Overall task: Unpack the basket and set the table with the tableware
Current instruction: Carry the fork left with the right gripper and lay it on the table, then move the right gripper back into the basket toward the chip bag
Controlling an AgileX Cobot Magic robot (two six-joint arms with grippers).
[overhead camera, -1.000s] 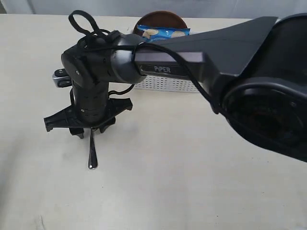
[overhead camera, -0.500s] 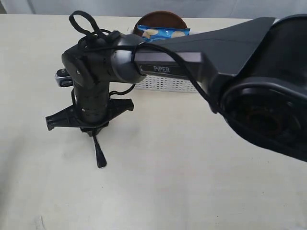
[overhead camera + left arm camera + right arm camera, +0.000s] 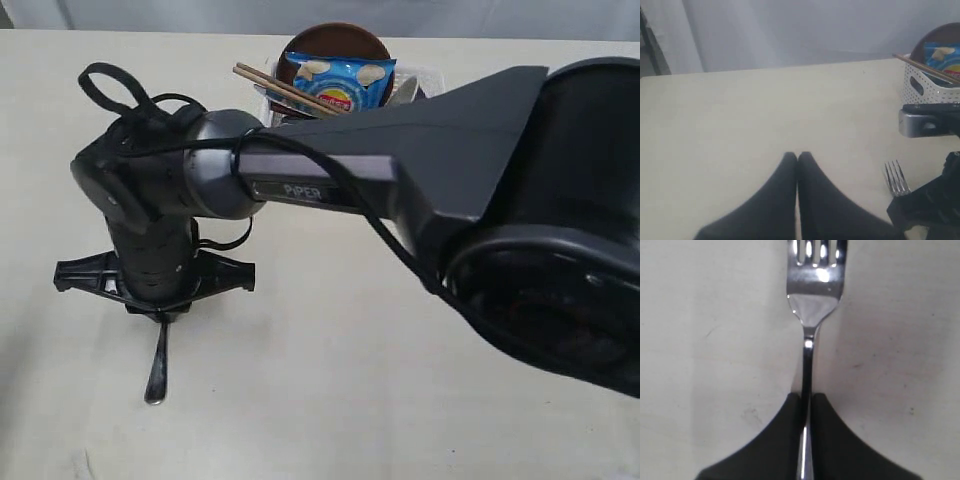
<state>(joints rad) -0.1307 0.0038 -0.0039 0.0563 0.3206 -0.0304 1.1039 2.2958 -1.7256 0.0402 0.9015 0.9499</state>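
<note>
Clamping the fork (image 3: pixel 157 365) by its handle, right end effector (image 3: pixel 806 401) holds it low over the bench (image 3: pixel 360 410) at lower left of the exterior frame, likely to lay it clear of the basket (image 3: pixel 926 91), upper centre; left end effector (image 3: pixel 797 159) closed, empty.

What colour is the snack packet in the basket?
The plastic snack packet is blue with a red-yellow logo; best in exterior view.

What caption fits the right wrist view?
Right hand grips a steel fork by its handle, pale table behind.
</note>
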